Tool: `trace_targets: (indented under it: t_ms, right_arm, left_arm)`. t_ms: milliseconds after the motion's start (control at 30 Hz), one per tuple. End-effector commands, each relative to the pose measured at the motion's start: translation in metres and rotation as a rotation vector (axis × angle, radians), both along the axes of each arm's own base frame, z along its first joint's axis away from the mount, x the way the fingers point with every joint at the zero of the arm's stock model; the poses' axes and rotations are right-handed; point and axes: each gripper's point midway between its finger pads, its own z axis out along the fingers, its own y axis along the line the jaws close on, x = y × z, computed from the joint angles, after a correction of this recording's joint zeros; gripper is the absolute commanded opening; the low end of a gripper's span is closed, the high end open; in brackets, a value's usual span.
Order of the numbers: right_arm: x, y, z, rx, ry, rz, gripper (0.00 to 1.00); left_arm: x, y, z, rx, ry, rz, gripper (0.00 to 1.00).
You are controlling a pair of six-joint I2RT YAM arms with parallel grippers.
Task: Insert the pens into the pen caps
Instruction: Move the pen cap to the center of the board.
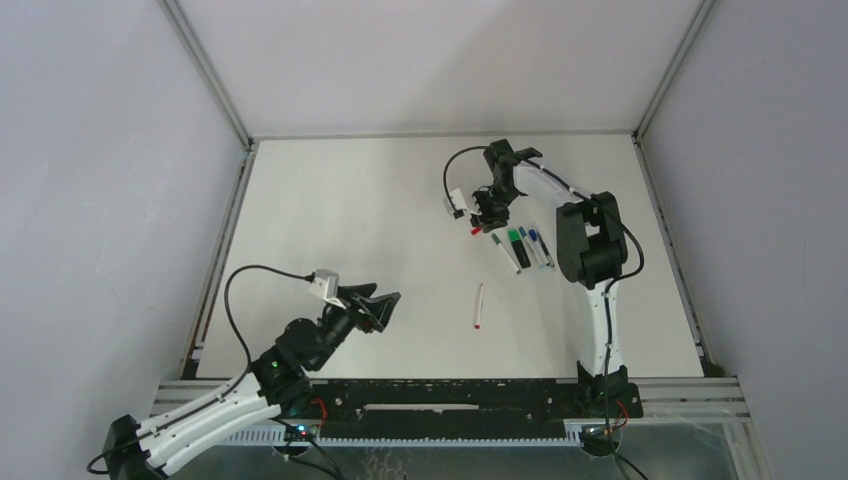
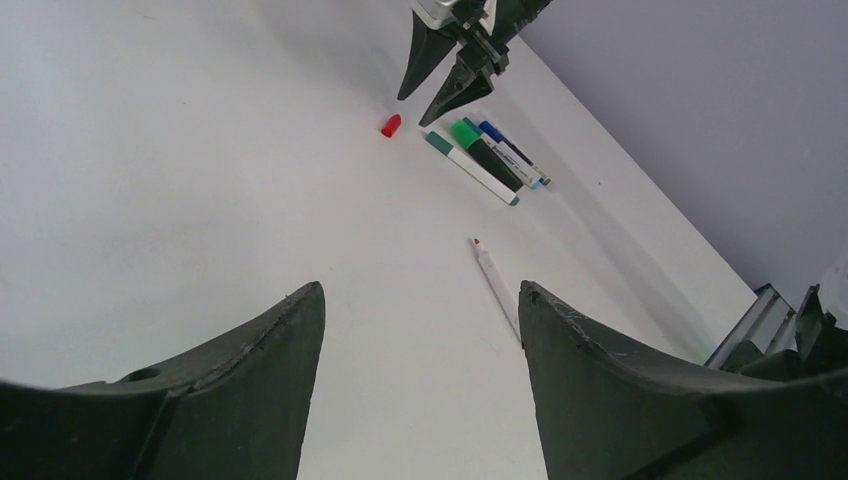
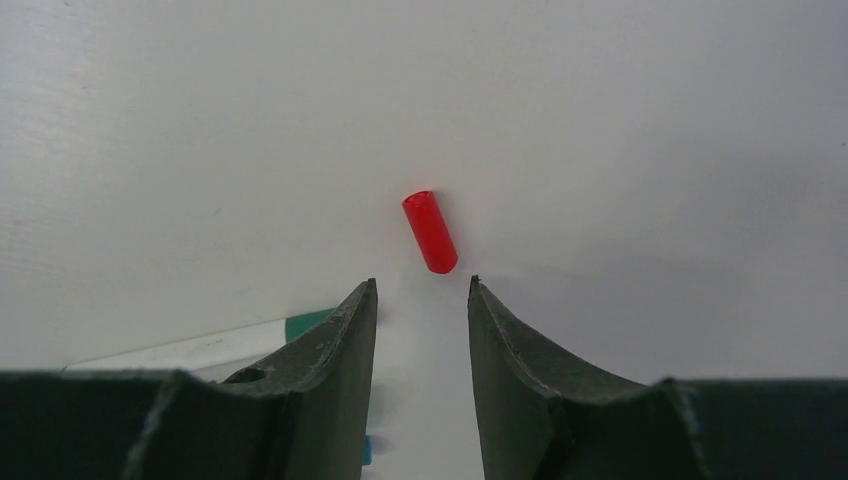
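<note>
The white table (image 1: 350, 220) carries everything. My right arm (image 1: 590, 250) reaches to its far side, and my left arm (image 1: 300, 345) lies low at the near left. My left fingers (image 1: 386, 308) are spread wide with nothing between them, pointing across the table. My right fingers (image 1: 483, 222) are parted to a moderate gap and also grip nothing; they hang tips-down at the far end of a cluster of pens (image 1: 525, 248), white and dark barrels with green and blue ends lying side by side. A lone white pen with a red tip (image 1: 479, 306) lies apart, nearer the middle. A small red pen cap (image 3: 430, 232) lies on its side just beyond my right fingertips, untouched.
</note>
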Motion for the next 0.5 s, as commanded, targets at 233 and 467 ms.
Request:
trace_targets:
  t_ms: [233, 467]
  right_arm:
    - [0.006, 0.017, -0.009, -0.028, 0.004, -0.001, 0.44]
    - [0.004, 0.021, -0.016, -0.050, 0.033, -0.003, 0.38]
  left_arm:
    - [0.003, 0.002, 0.003, -0.012, -0.016, 0.019, 0.75]
    - [0.003, 0.003, 0.003, -0.014, -0.016, 0.022, 0.75]
